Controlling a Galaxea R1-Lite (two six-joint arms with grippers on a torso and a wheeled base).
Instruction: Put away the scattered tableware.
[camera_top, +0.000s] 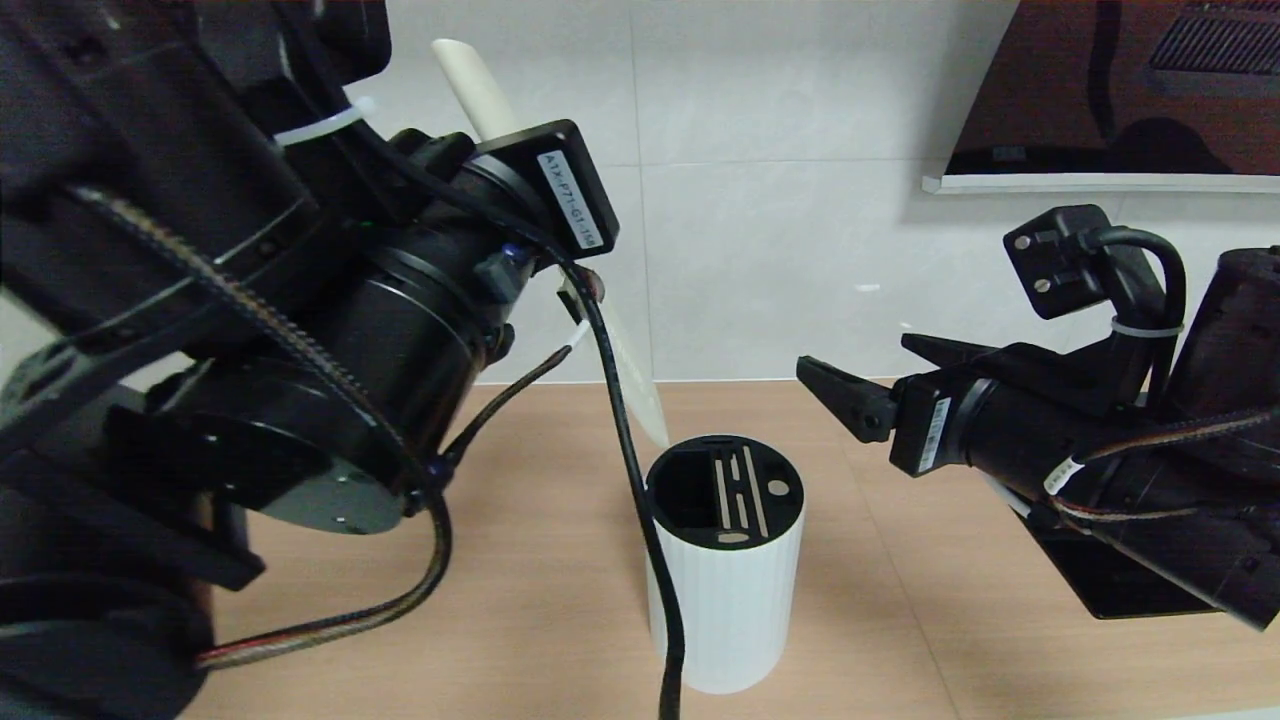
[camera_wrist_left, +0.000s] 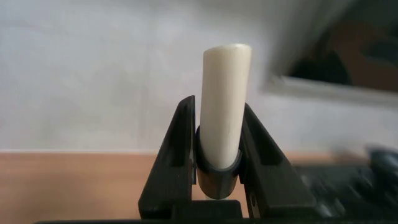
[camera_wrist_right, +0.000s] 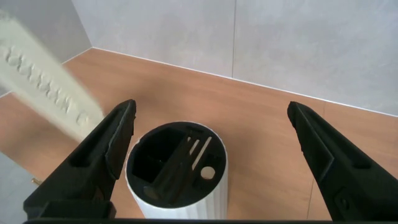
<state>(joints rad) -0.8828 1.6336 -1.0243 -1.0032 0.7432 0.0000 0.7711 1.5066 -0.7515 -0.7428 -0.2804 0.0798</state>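
Wooden counter (camera_top: 900, 620), lower centre, bears a white slotted-top holder (camera_top: 730, 600); left gripper (camera_wrist_left: 217, 106) clamps a cream utensil (camera_wrist_left: 225, 81) slanting to its rim, right gripper (camera_wrist_right: 211, 112) gapes open.

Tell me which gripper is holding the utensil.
The left gripper: shut on the cream utensil near the white holder. The right gripper is open, empty.

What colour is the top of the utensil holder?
Black, slotted; the utensil holder body is white, ribbed. Best in head view.
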